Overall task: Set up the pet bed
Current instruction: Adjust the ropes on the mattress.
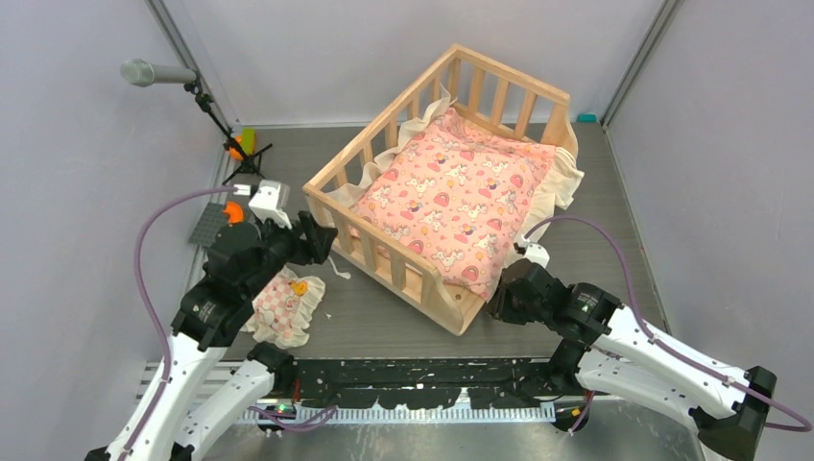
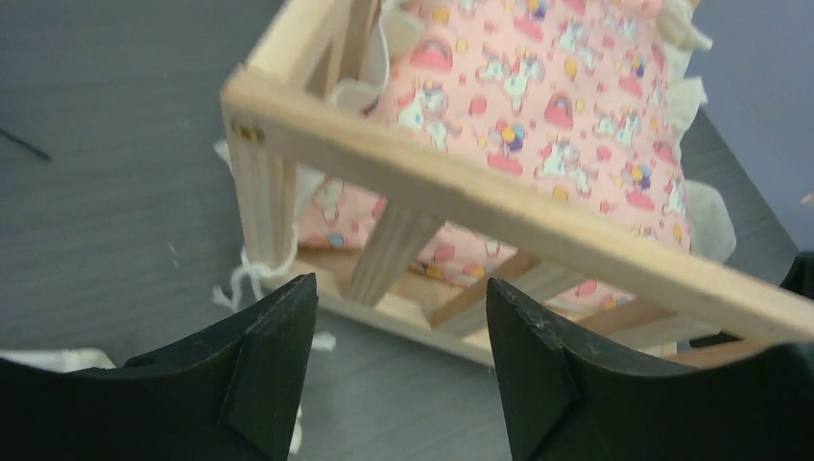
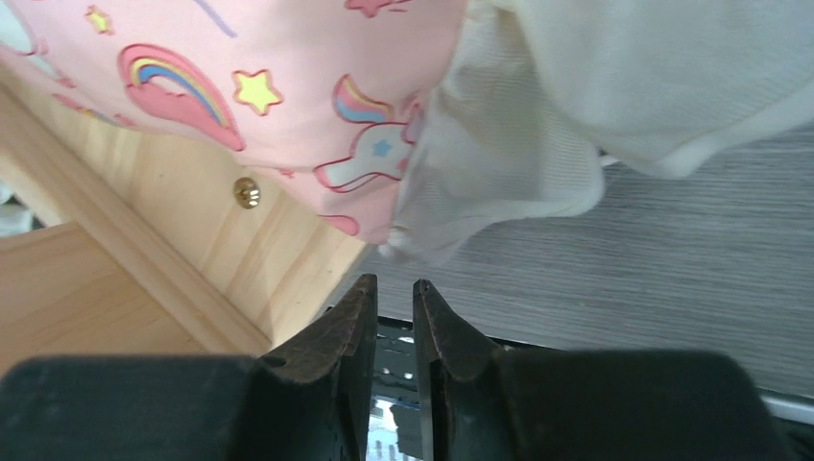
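**Overhead view with both wrist views.** The pet bed point(image 1: 509, 75) is shown at the centre of the table point(image 1: 595, 221), its long axis running from 7 o'clock to 1 o'clock. A pink cushion point(image 1: 446, 197) is laid inside it and overhangs the open side at 4 o'clock. A small frilled pillow point(image 1: 285, 305) is seen on the table at 8 o'clock from the frame, beside the left arm.

**Pincers.** The left gripper point(image 1: 317, 238) is held at the frame's 9 o'clock corner. In its wrist view its jaws are spread wide with nothing between them, and the top rail point(image 2: 499, 206) lies just beyond. The right gripper point(image 1: 501, 293) is placed at the 5 o'clock corner, below the cushion's cream frill point(image 3: 499, 163). Its jaws are drawn almost together, a narrow gap is left, and nothing is seen between them.

**Handling.** The frame is judged stiff and light for its bulk, and likely to slide on the smooth tabletop when pushed. A hold is best taken across a top rail or a corner post, where the wood is narrow enough to be spanned. The slats are judged the weaker members and are better avoided. The cushion is soft and would shift if caught.
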Controlling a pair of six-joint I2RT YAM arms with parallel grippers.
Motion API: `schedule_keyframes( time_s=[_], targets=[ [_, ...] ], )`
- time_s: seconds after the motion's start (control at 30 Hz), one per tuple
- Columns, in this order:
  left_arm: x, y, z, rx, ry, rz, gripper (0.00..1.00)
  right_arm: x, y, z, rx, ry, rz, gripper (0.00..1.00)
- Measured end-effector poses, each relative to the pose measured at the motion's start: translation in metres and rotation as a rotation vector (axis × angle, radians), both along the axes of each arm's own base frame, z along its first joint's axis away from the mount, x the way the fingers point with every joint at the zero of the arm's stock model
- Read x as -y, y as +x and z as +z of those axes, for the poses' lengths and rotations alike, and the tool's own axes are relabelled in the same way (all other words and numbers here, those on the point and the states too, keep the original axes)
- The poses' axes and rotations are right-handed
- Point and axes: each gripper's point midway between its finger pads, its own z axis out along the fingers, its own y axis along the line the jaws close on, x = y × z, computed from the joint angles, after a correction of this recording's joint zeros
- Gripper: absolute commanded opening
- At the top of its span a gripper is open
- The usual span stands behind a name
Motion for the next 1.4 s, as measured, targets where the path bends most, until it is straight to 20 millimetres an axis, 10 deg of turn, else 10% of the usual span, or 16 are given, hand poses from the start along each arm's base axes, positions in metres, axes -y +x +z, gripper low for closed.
schedule_keyframes(
  time_s=[0.2, 0.87, 1.07, 1.4],
  targets=[
    [-0.001, -0.019, -0.044, -0.11, -0.014, -0.013, 0.64, -0.02, -0.006, 0.003, -0.003, 0.102, 0.075, 0.29],
    [0.002, -0.023, -0.054, -0.142, -0.029, -0.031, 0.48, -0.008, 0.016, -0.003, 0.071, 0.017, -0.006, 0.26],
    [0.006, -0.029, -0.057, -0.142, -0.041, -0.064, 0.51, 0.003, 0.008, 0.003, 0.062, -0.002, -0.002, 0.44],
    [0.013, -0.043, -0.054, -0.116, -0.087, -0.125, 0.52, -0.007, 0.013, 0.01, 0.034, -0.035, 0.026, 0.46]
  ],
)
